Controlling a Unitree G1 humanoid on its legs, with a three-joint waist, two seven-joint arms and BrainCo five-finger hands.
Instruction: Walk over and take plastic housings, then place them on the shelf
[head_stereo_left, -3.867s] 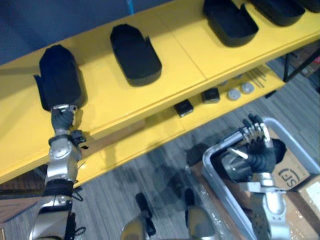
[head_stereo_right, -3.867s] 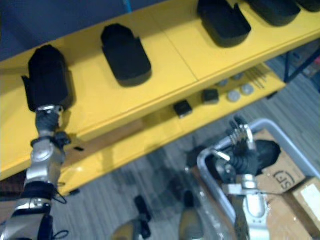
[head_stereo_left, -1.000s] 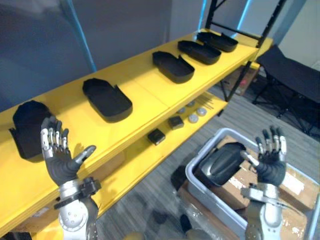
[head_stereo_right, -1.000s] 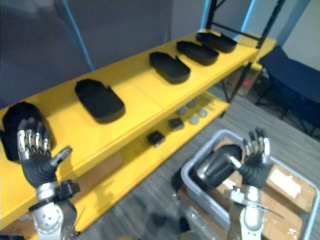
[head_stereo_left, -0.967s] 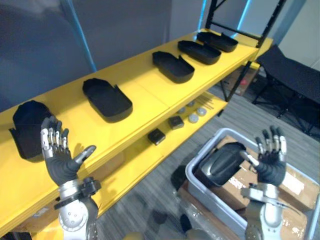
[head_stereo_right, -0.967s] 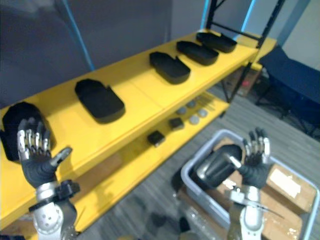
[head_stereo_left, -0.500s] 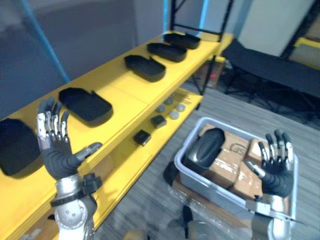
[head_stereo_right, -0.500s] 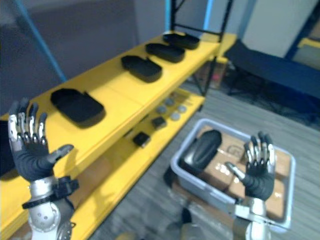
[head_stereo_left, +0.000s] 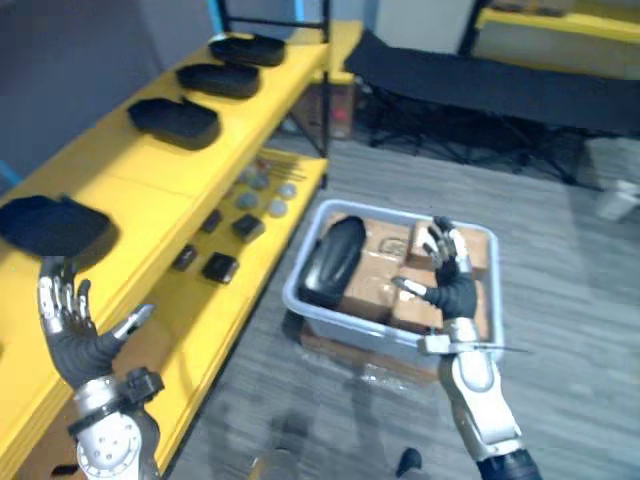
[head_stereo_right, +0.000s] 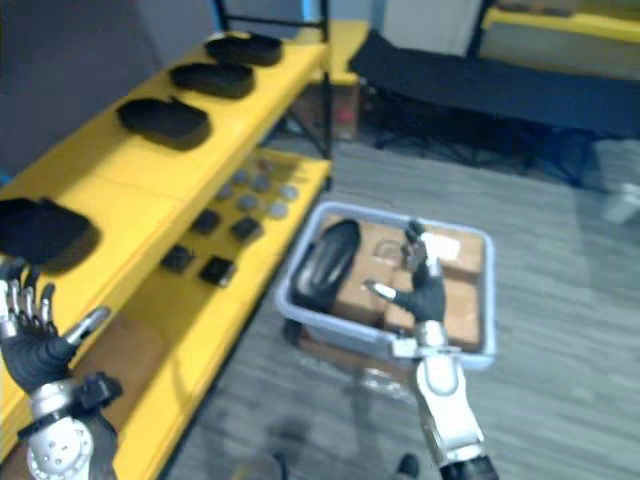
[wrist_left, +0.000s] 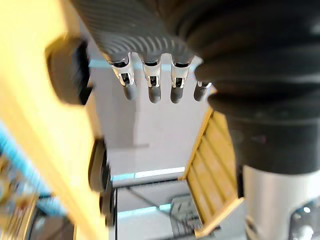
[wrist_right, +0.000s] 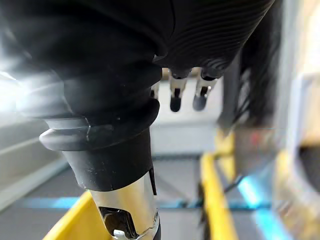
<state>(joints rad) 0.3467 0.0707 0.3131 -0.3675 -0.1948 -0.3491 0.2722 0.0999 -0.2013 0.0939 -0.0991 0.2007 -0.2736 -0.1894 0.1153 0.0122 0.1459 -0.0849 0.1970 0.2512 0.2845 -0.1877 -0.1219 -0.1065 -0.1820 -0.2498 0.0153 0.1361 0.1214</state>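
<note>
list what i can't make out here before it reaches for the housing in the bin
- Small parts on the lower shelf: too small to identify, eye views.
- Cardboard boxes in the bin: partly covered by the open right hand and the housing.
- Nearest shelf housing: cut off by the right eye view's left edge.
- Right wrist view: blur hides what lies past the fingers.
</note>
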